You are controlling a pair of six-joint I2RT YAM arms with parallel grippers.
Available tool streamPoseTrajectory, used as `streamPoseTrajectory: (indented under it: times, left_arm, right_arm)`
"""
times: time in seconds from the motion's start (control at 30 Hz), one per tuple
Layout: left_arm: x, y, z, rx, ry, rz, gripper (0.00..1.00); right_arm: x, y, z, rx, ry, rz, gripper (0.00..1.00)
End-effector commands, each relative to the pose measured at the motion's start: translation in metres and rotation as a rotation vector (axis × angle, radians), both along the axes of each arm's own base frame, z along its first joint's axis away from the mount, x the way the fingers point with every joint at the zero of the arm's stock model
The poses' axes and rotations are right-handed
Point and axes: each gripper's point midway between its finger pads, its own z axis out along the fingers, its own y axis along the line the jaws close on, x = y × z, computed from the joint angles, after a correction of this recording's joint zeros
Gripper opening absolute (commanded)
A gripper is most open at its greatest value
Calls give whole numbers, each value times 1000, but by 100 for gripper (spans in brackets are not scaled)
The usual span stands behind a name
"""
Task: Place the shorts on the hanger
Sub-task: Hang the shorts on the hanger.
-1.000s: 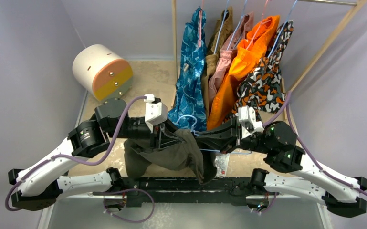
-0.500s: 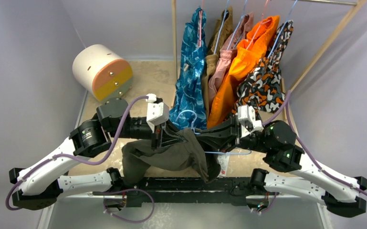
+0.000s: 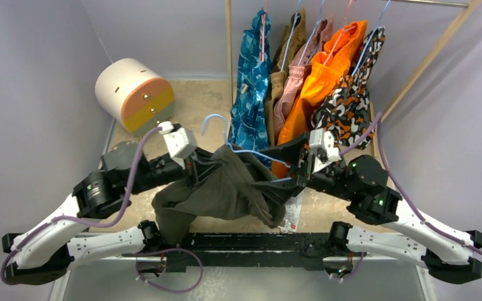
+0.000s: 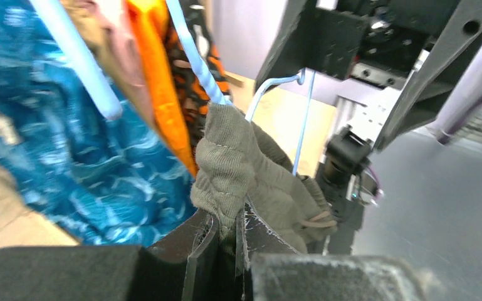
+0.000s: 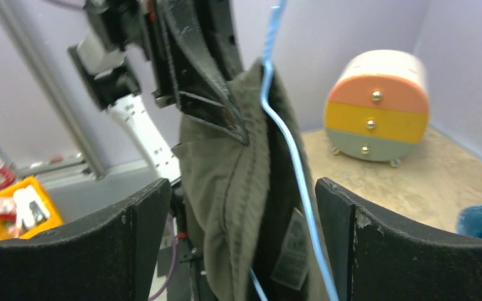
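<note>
Shorts of plain dark olive-green fabric (image 3: 225, 191) sit pinched in my left jaws; my right jaws stand wide, the thin light-blue wire hanger (image 5: 291, 157) running lengthwise between them, ungripped.

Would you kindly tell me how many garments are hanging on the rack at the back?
5, left to right along the rack: blue patterned shorts, tan-brown shorts, pink garment, orange garment, black-and-white patterned garment. Others may be hidden between them.
</note>
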Motion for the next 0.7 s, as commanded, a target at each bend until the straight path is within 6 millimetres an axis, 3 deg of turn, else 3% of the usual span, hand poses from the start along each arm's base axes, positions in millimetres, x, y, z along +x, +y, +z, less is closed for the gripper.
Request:
streamPoseTrajectory:
  times: [0.0,0.17,0.3,0.33,0.47,0.67]
  left_arm:
    - [34,62,55,-198,-118,339,0]
    - [37,121,76,-328,-126,525,0]
    - [29,154,95,-444,-131,588,0]
    - [27,160,99,-465,-135,594,0]
    - [23,166,107,-502,-143,589,0]
    - [12,160,116,-524,-174,513,0]
  right_arm:
    - [24,-35,42,121,60,-207,88]
    - [47,-56,33,155,139,-373,93]
    - [59,-60,21,160,183,-442,95]
    - [64,-57,9,142,200,-463,95]
    - [80,-42,-18,108,285,-521,90]
    - [83,7,-27,106,443,-429,84]
